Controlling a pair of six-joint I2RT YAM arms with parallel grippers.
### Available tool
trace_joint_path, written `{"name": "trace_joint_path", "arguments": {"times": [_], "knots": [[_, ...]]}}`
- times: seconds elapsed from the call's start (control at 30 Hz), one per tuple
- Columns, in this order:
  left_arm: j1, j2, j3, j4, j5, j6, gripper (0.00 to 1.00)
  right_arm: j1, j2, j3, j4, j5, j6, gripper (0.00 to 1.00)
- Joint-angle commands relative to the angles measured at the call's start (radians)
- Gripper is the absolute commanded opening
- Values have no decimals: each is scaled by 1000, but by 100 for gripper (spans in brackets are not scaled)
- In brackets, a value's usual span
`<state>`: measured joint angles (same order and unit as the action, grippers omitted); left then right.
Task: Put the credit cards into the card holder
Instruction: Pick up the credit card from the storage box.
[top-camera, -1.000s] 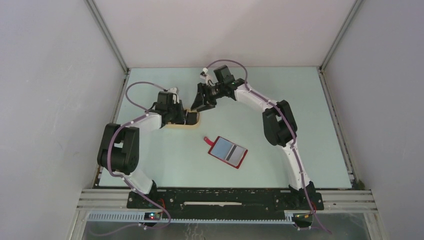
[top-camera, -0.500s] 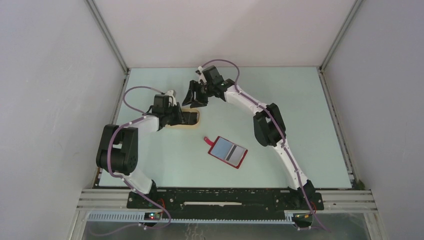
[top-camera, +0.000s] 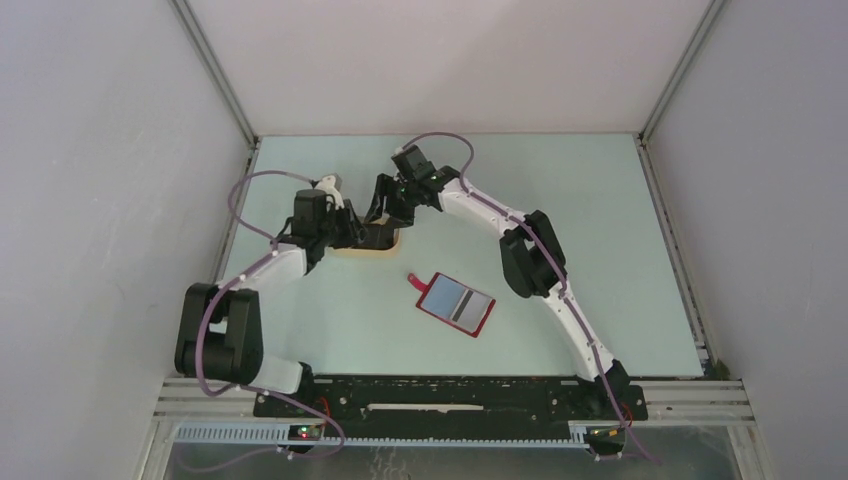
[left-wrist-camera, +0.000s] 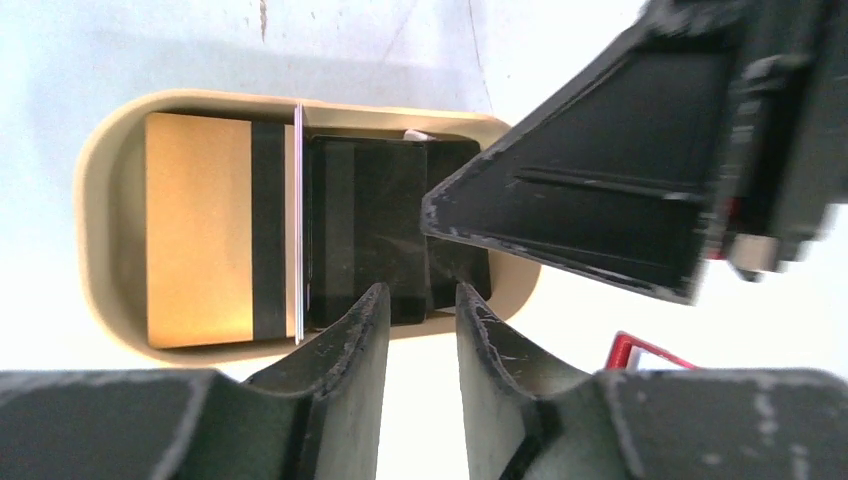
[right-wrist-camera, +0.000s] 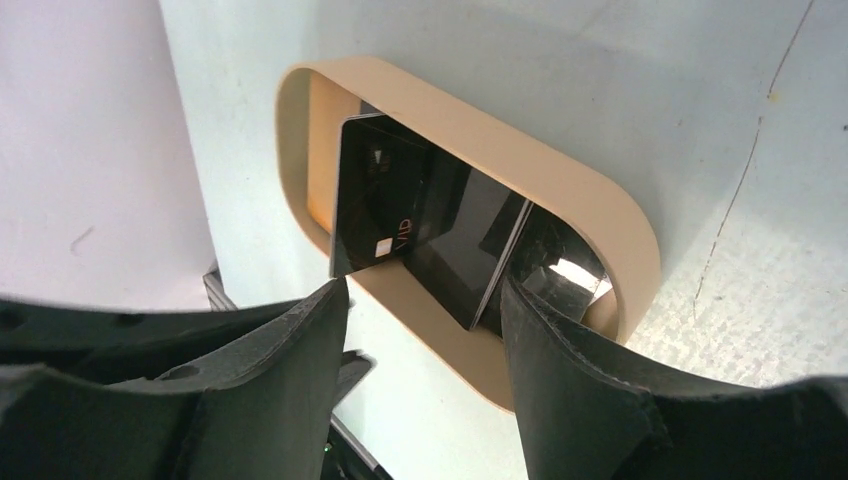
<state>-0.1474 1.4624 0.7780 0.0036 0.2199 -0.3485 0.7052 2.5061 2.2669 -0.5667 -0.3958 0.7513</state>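
Note:
The credit cards lie in a tan oval dish (left-wrist-camera: 105, 180): a tan card (left-wrist-camera: 195, 230) with a dark stripe lies flat, a thin card (left-wrist-camera: 298, 220) stands on its edge, and a dark card (left-wrist-camera: 365, 230) sits beside it. My left gripper (left-wrist-camera: 420, 300) hovers nearly closed at the dish's near rim, with nothing between its fingers. My right gripper (right-wrist-camera: 425, 300) is open over the dish, straddling two dark leaning cards (right-wrist-camera: 385, 195) without closing on them. The card holder (top-camera: 455, 304) lies open on the table, red with pale pockets, apart from both grippers.
In the top view both grippers (top-camera: 365, 233) (top-camera: 385, 208) crowd over the dish (top-camera: 362, 252) from opposite sides, almost touching. The right gripper's finger (left-wrist-camera: 590, 200) fills the upper right of the left wrist view. White walls enclose the pale green table (top-camera: 600, 220).
My right gripper has swung left and down onto the dish. My left arm's elbow has shifted down and slightly left, with its gripper still at the dish. The card holder has not moved.

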Motion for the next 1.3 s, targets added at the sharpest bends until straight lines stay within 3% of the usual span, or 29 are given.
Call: {"name": "trace_joint_path", "arguments": {"times": [0.0,0.17,0.3,0.6,0.8,1.27], "knots": [[5,-116,-45,16,-76,11,33,19,-33,-13,-11,72,40,67],[5,-151,-75,9,-215,13,20,29,-12,-13,-7,101,47,70],[7,-110,-58,15,-267,18,19,36,8,-7,-3,118,58,75],[17,-30,-21,21,-166,8,48,42,42,14,9,99,57,77],[17,48,31,3,-153,9,51,38,44,16,13,69,56,75],[17,116,94,-37,-129,15,7,8,23,22,27,-7,37,75]]}}
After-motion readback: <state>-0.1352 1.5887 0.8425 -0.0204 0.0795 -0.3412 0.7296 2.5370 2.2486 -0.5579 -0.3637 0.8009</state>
